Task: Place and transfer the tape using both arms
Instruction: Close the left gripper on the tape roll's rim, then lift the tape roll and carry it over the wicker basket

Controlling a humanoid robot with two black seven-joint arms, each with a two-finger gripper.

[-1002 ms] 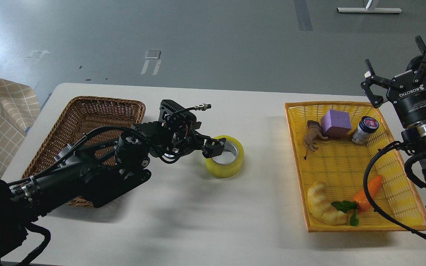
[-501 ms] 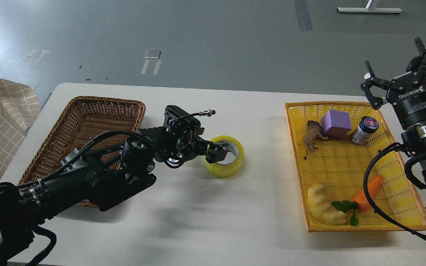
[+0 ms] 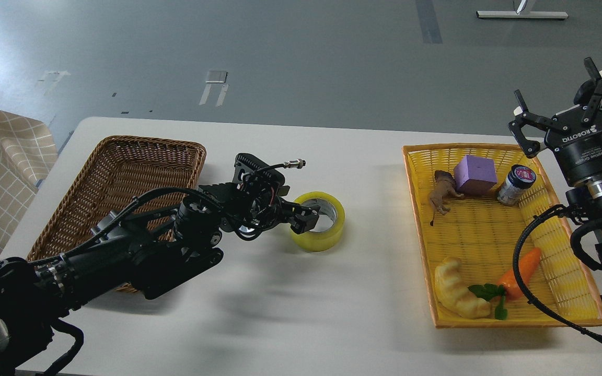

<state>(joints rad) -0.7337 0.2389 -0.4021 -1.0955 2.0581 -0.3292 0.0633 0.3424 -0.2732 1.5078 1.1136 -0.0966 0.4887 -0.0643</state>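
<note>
The tape, a wide yellow roll with a grey-white core, lies flat on the white table near its middle. My left gripper is down at the roll's left rim, with a fingertip reaching into the core. Its dark fingers straddle the roll's left wall, and I cannot tell whether they press on it. My right gripper is held high at the far right, beyond the yellow basket, with its fingers spread open and empty.
A brown wicker basket stands at the left, partly under my left arm. A yellow basket at the right holds a purple block, a toy animal, a small jar, a croissant toy and a carrot.
My left gripper has moved right and down onto the tape, its fingertip now inside the core. The tape has not moved. My right gripper has sunk slightly.
</note>
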